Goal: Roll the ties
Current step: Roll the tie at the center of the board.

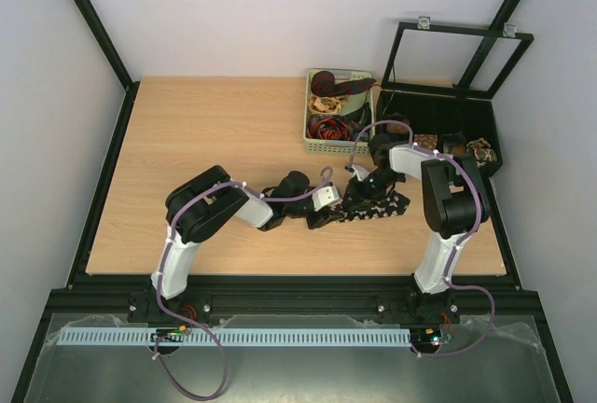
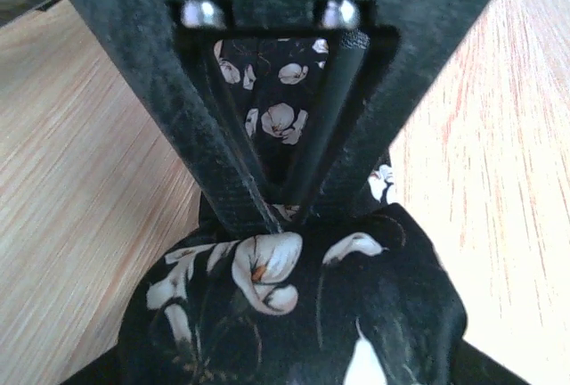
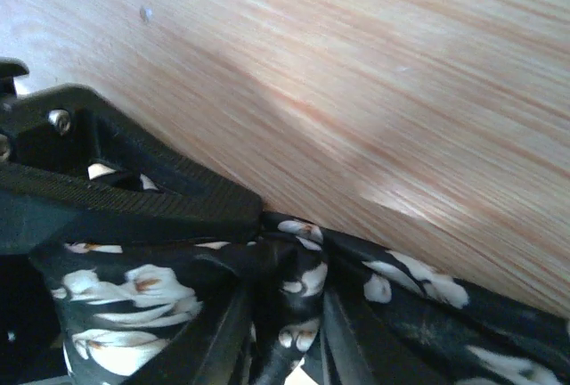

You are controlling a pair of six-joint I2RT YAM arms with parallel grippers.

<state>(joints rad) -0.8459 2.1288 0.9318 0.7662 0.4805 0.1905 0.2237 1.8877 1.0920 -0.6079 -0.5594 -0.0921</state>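
Observation:
One of the ties, black with white flowers, lies bunched on the wooden table between the two arms. My left gripper comes in low from the left, and its fingers are apart with a fold of this tie between them. My right gripper reaches down from the far side, with its two fingertips meeting on a gathered strip of the same tie. The left gripper's black finger shows in the right wrist view, its tip against the fabric.
A green basket behind the tie holds several coiled ties in red, beige and brown. A black box with its lid raised stands at the back right, with small coils in it. A black frame borders the table.

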